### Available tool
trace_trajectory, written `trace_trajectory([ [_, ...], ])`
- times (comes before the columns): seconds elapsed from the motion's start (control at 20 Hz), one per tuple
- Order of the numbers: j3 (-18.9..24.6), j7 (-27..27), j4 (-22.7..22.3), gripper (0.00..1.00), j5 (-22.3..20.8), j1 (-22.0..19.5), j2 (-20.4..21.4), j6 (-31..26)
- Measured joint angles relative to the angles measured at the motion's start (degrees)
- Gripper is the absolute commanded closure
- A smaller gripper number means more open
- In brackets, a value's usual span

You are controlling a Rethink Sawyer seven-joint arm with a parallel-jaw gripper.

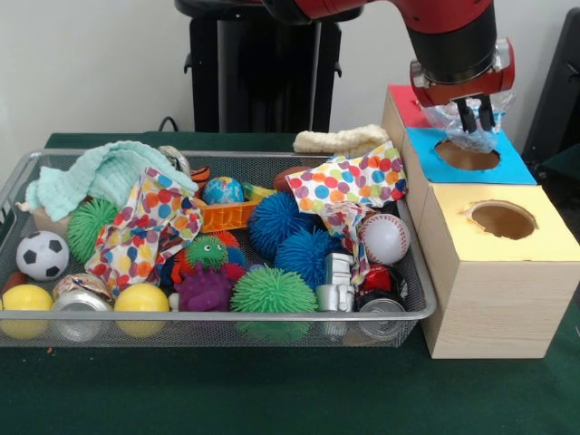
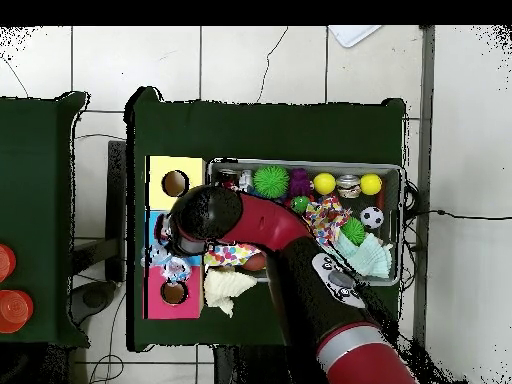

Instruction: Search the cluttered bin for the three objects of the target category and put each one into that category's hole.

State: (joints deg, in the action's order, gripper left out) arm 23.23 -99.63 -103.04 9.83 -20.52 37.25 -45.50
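My gripper (image 1: 476,116) hangs just above the hole (image 1: 467,156) with the blue square surround and is shut on a crumpled see-through plastic bag (image 1: 473,136). The bag's lower end reaches down to the opening. The wire mesh bin (image 1: 217,315) stands to the left of the boxes, heaped with toys and cloths. No other see-through bag shows in it. In the overhead view my arm (image 2: 250,225) covers the blue surround (image 2: 155,232) and hides the gripper; the bin's rim (image 2: 402,200) shows to its right.
The yellow-surround hole (image 1: 501,219) is nearer the camera and the red surround (image 1: 408,104) is behind the blue one. The bin holds spiky balls (image 1: 272,290), a baseball (image 1: 385,237), a football (image 1: 42,256), spotted cloths (image 1: 349,183), a green cloth (image 1: 109,172) and shiny cans (image 1: 77,304).
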Motion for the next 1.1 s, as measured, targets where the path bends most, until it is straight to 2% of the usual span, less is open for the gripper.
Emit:
trace_trajectory([
  [1.1, -1.14, 0.00, -0.37, 1.00, -0.01, 0.64, -0.13, 0.00],
])
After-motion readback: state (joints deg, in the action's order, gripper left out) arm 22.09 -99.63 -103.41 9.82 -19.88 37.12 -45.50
